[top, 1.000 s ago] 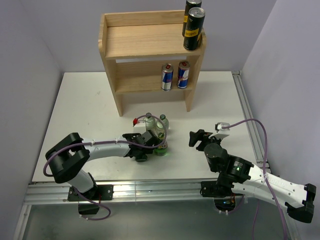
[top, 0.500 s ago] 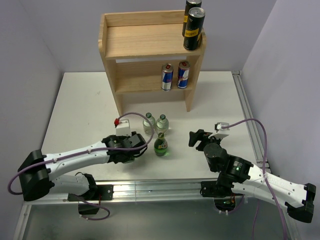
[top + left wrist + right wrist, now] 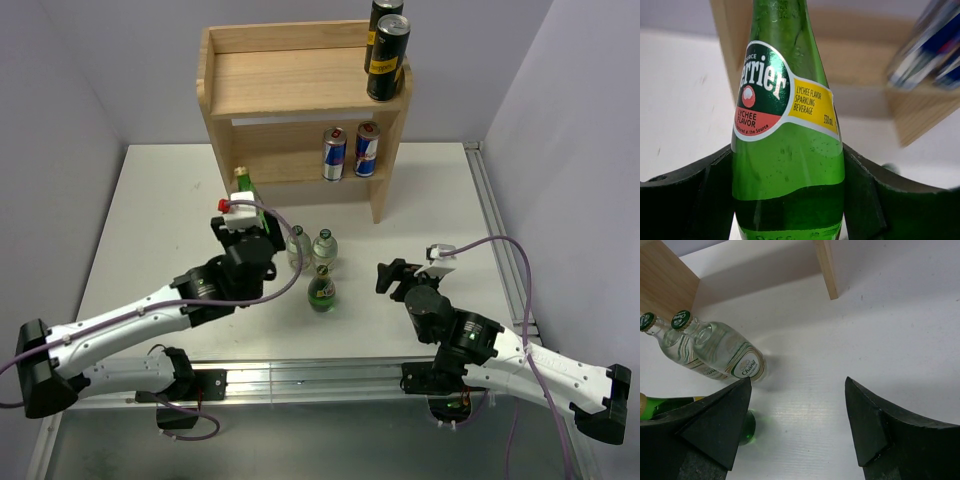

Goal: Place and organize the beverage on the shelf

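My left gripper [image 3: 246,208] is shut on a green Perrier bottle [image 3: 244,186], held up off the table in front of the shelf's [image 3: 290,82] left post. In the left wrist view the bottle [image 3: 787,150] fills the middle between both fingers [image 3: 867,200], with the shelf [image 3: 860,60] blurred behind it. A second green bottle [image 3: 321,290] and two clear Chang bottles [image 3: 324,247] stand on the table. My right gripper [image 3: 392,276] hovers open right of them; its wrist view shows the Chang bottles [image 3: 735,359] beyond the open gripper [image 3: 797,415].
Two black cans [image 3: 387,56] stand at the right end of the shelf's top tier. Two blue-and-silver cans [image 3: 335,153] stand on the lower tier, right of centre. Walls close in on both sides of the white table [image 3: 160,200].
My left arm has drawn back from the bottle group with a green bottle, swung left and lifted it toward the shelf's left post. The right arm has stayed put.
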You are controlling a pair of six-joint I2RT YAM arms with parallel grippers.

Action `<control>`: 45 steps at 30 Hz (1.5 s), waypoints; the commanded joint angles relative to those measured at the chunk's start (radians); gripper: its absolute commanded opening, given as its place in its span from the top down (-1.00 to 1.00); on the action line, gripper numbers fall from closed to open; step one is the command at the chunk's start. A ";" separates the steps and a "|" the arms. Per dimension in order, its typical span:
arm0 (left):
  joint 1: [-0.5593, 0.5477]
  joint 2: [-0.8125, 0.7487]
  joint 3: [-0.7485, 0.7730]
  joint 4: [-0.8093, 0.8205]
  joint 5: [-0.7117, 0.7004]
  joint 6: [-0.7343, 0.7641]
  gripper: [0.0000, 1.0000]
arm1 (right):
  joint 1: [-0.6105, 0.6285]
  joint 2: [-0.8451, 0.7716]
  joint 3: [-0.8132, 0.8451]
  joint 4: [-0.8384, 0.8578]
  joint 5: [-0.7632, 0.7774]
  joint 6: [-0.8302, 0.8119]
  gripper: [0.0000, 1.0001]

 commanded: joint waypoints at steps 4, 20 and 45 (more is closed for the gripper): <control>0.067 -0.086 0.126 0.834 0.139 0.719 0.99 | 0.004 0.004 0.003 0.039 0.029 -0.006 -0.64; 0.398 0.465 1.097 0.466 0.532 0.816 0.99 | 0.004 -0.022 -0.003 0.037 0.043 -0.001 -0.64; 0.661 0.619 1.081 0.428 0.685 0.535 0.99 | 0.002 -0.014 -0.002 0.028 0.054 0.008 -0.64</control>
